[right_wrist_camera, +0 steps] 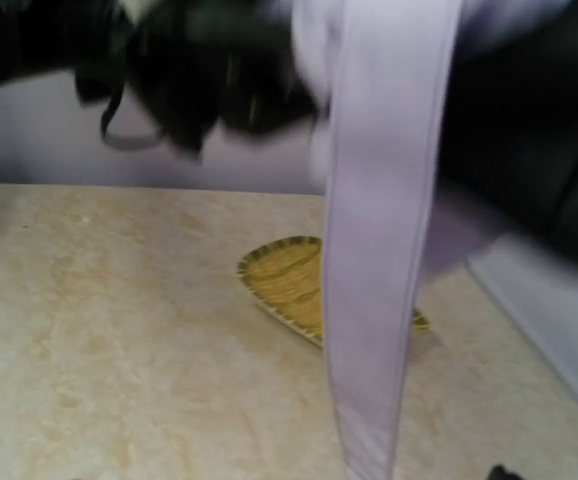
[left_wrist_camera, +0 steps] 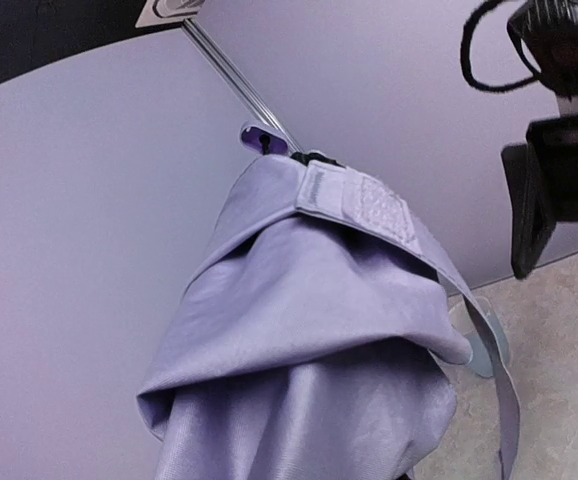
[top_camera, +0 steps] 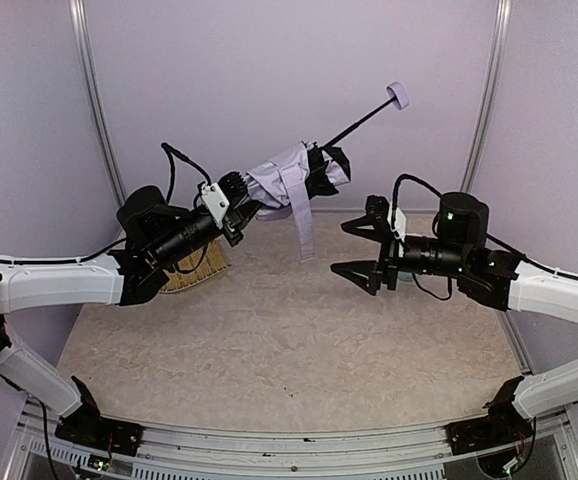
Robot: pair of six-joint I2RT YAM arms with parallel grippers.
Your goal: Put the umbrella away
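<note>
I see left arm raised, left gripper [top_camera: 239, 208] clamped on umbrella [top_camera: 287, 172], tilted in air. Right arm level, right gripper [top_camera: 357, 248] jaws apart, facing dangling strap [top_camera: 302, 225].

Desk [top_camera: 289, 360]: beige top, mottled like stone. One woven straw tray [top_camera: 197, 272] lies flat on it, below and just behind the left fingers [top_camera: 237, 232], and that arm hides half of it. The tray is well apart from the right fingers [top_camera: 357, 268]. A pale blue object [left_wrist_camera: 489, 350] sits on the desk below the right fingers, too hidden to identify.
</note>
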